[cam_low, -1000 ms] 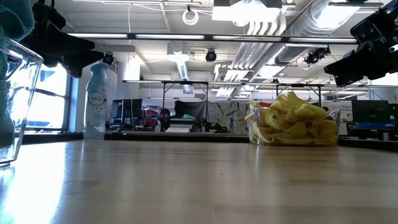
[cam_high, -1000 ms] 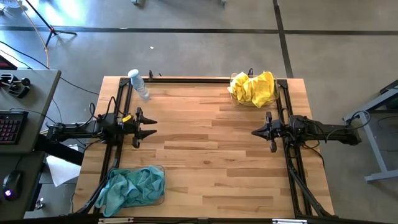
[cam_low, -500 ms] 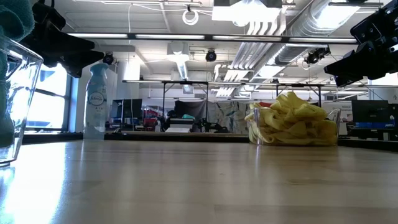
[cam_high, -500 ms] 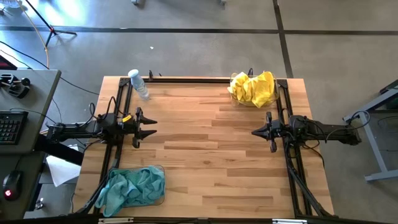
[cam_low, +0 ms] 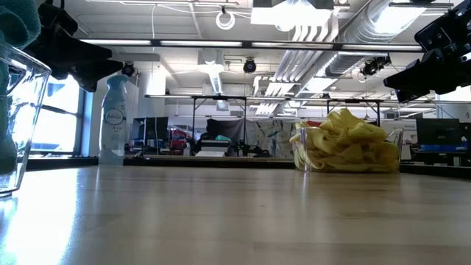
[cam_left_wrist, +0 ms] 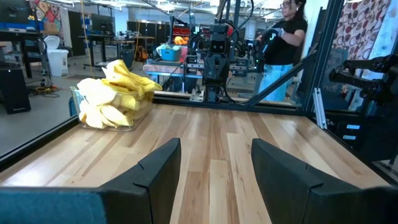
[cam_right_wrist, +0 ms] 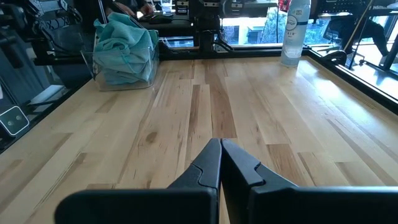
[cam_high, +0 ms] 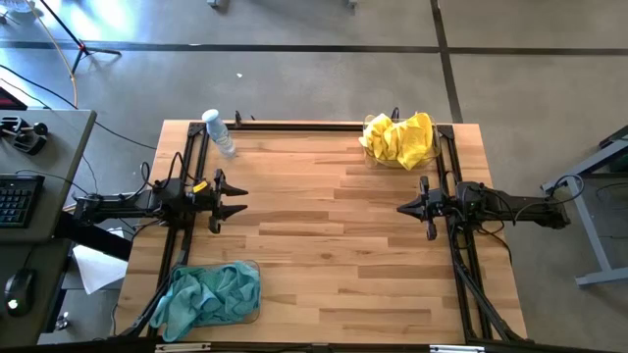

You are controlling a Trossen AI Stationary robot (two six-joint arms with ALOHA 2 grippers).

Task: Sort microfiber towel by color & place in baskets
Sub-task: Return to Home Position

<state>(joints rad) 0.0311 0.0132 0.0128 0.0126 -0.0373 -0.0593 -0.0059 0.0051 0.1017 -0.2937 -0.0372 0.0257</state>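
High view: left gripper point(cam_high: 239, 201) and right gripper point(cam_high: 401, 207) hang at opposite table point(cam_high: 324, 255) edges, clear of both baskets. I judge this a parked pose.
- Yellow towels point(cam_high: 400, 137): in basket point(cam_high: 373, 161) by my right arm.
- Teal towels point(cam_high: 208, 294): in tub point(cam_high: 257, 284) by my left.

Low view: yellow heap tops its rim.

Left wrist view: fingers point(cam_left_wrist: 155, 174) spread, empty.

Right wrist view: fingers point(cam_right_wrist: 205, 168) pressed together, holding nothing.

a spray bottle point(cam_high: 218, 131) stands upright at the wooden table's point(cam_high: 324, 230) corner, with a keyboard point(cam_high: 18, 201) on a side desk point(cam_high: 61, 147)
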